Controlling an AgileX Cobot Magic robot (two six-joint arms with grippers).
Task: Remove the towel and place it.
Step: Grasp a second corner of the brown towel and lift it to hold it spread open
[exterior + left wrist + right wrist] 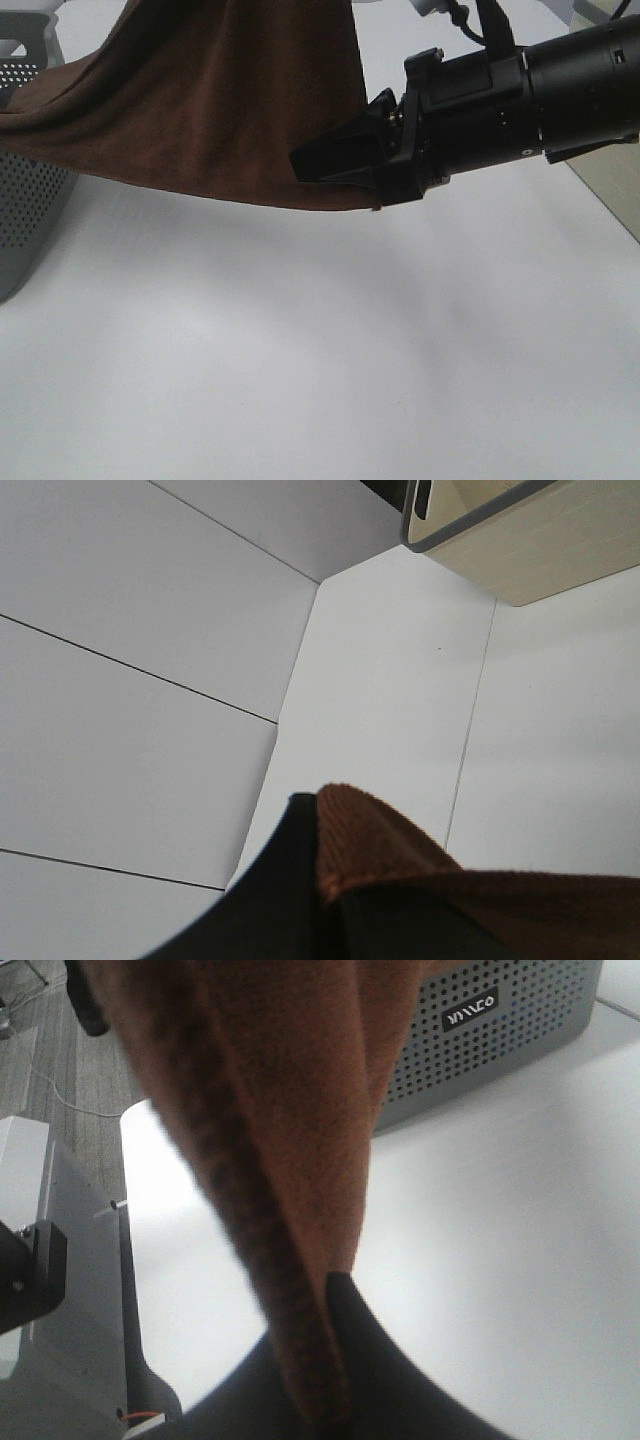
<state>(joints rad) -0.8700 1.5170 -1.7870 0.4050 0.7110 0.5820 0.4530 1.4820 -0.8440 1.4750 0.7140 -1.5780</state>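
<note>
The large dark brown terry cloth towel is off the white bench, slung as a sagging sheet between the two hands. The right hand has its black fingers pressed together on the cloth's lower edge. From those fingertips the cloth rises and stretches to the left, towards the left arm's side. In the left wrist view, the left hand appears to be pinching a folded rim of the same cloth, though only one finger shows clearly. That hand is out of the high view. The towel's long axis therefore seems to run along the line from one hand to the other, with bare bench directly beneath both. At the end far from the right hand, the cloth passes across the grey perforated plastic basket; I cannot tell whether it rests on the rim. Placing it probably means both hands descending together, kept apart along that axis so the cloth lands flat, not bunched.
</note>
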